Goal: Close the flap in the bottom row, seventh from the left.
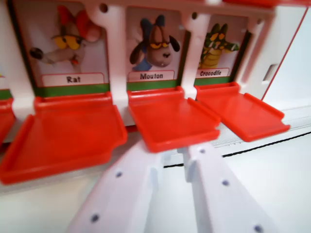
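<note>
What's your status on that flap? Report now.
Gripper open, empty, fingertips just under the Mouton flap. Flap down, card showing. Rat flap and Crocodile flap also down. Nothing blocking.

Flaps: red plastic, smooth, semi-glossy, moulded raised edges. Frame: white plastic, smooth, slight sheen. Picture cards: printed paper, matt. Jaws: white plastic, matt, faintly layered surface, small dark screw holes. Table: white, smooth, matt.

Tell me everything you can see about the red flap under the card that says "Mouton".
The red flap is glossy plastic, a tray-like panel with raised side edges. It lies open, folded down toward the camera, hinged below the Mouton card. The gripper sits just below its front edge; whether they touch is unclear.
</note>
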You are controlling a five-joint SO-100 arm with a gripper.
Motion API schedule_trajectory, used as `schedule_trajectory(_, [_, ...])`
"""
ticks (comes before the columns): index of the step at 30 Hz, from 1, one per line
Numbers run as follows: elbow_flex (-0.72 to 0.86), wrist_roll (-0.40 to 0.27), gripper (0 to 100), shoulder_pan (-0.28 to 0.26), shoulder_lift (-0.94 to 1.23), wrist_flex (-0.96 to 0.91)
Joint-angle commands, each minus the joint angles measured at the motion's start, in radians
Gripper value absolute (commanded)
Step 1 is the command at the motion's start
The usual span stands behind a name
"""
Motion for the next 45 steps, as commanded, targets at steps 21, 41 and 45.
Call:
schedule_trajectory(21, [-0.279,0.023,0,-0.025,-0.086,0.005])
schedule_trajectory(41, [-0.324,0.04,0,-0.052,-0.12,0.008])
schedule_trajectory(45, [-0.29,0.051,0,-0.055,-0.074,0.031])
